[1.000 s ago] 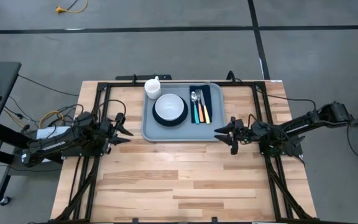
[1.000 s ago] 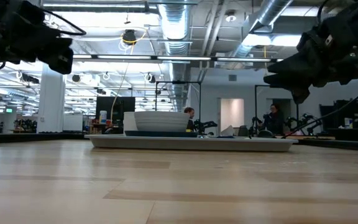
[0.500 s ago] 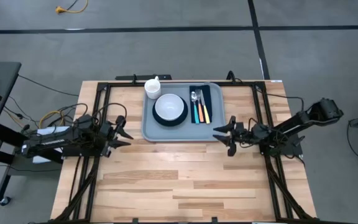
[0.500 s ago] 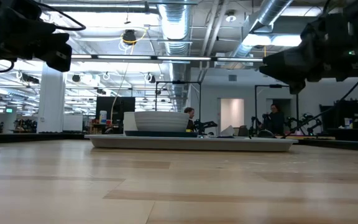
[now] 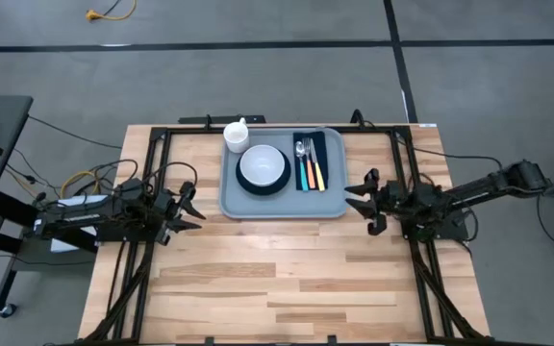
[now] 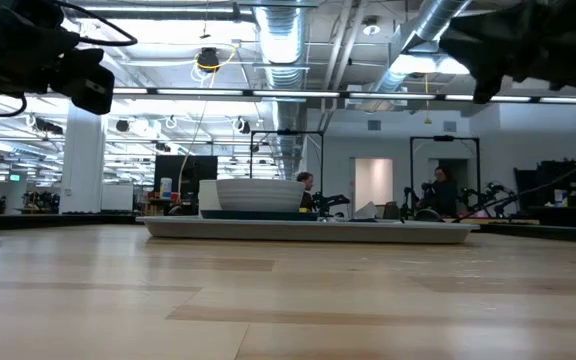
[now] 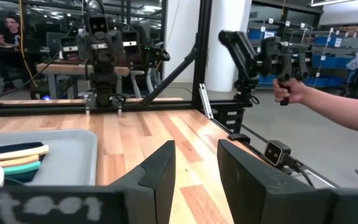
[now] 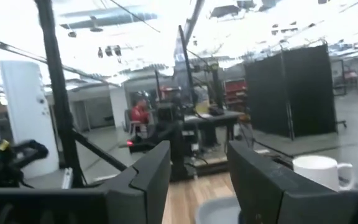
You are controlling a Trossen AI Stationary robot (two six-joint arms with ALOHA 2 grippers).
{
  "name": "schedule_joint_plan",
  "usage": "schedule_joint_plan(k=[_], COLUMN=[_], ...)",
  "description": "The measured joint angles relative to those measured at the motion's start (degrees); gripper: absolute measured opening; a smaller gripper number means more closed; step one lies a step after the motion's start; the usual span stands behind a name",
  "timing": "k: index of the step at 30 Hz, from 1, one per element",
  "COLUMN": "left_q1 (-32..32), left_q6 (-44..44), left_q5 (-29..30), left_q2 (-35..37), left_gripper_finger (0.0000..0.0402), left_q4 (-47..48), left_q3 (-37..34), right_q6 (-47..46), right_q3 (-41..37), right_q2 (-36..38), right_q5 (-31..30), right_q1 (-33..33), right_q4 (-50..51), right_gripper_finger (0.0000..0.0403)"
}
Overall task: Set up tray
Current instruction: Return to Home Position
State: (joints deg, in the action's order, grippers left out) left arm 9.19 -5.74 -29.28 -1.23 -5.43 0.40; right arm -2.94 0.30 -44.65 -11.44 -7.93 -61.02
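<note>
- Both pincers are empty with fingers apart: the left gripper (image 5: 193,206) and the right gripper (image 5: 360,202) are both up off the wood.
- The tray (image 5: 231,200) sits right between them, just past each set of tips, touching neither.
- Further in on it, the white bowl (image 5: 263,165) is nearer the left pincer. The navy napkin (image 5: 333,144) with the cutlery (image 5: 308,168) is nearer the right one. The mug (image 5: 236,135) is at the far corner.
- Looks basically done to me, only parking the arms is left.

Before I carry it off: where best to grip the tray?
On the tray, probably the raised rim at the short ends: left end effector from the left, right end effector from the right. It lies flat and wide, the rim its only pinchable edge.
</note>
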Motion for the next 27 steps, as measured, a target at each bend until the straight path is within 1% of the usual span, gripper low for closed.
schedule_joint_plan(k=[5,8,13,16,19,23,27], left_q1=[-0.26,-0.26,-0.26,-0.26,-0.26,-0.27,-0.28], left_q6=[-0.78,-1.11,-1.11,-1.11,-1.07,-0.85,0.15], left_q5=[0.0,-0.02,0.0,0.04,0.07,0.23,1.26], left_q2=[0.0,0.0,0.0,0.0,0.0,-0.53,-2.06], left_gripper_finger=[0.0108,0.0108,0.0108,0.0108,0.0108,0.0108,0.0108], left_q4=[0.0,0.0,0.0,0.0,0.0,0.02,-0.03], left_q3=[-0.02,-0.04,-0.04,-0.04,-0.04,-0.04,-0.04], right_q6=[1.5,1.06,-4.94,-8.55,-8.81,-4.72,-4.29], right_q3=[0.0,0.0,0.0,0.0,0.0,0.0,0.0], right_q2=[13.45,22.03,34.46,40.28,44.62,44.59,44.53], right_q5=[0.15,0.14,-0.97,-1.43,-0.89,-0.64,-1.14], right_q1=[-0.72,-0.73,-0.71,-0.71,-0.73,-1.1,-1.87], right_q4=[9.57,17.9,35.75,43.51,48.47,50.14,57.22], right_gripper_finger=[0.0152,0.0151,0.015,0.015,0.015,0.015,0.015])
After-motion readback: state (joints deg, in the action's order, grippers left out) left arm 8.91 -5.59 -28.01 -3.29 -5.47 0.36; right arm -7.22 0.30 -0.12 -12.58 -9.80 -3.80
